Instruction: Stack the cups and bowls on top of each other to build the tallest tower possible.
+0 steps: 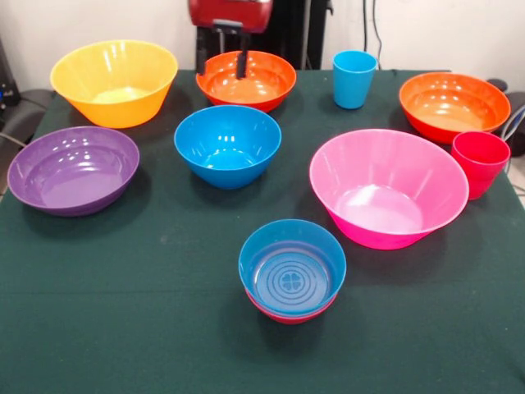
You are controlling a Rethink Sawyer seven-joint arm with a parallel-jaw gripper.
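My gripper (222, 59) hangs at the table's far side, open and empty, its two black fingers (244, 66) spread over the far rim of an orange-red bowl (246, 82). The tower (292, 269) stands near the front: the small blue bowl with ringed base nested in the small magenta-red bowl (287, 317). The medium blue bowl (227, 144) stands alone at centre. The yellow bowl (115, 82), purple bowl (72, 169), pink bowl (387, 187) and second orange-red bowl (454, 105) stand singly. The light blue cup (353, 78) and red cup (480, 162) stand upright.
Everything stands on a dark green tablecloth (123, 312). The red cup touches or nearly touches the pink bowl's right rim. The robot's pedestal and cables are behind the table's far edge.
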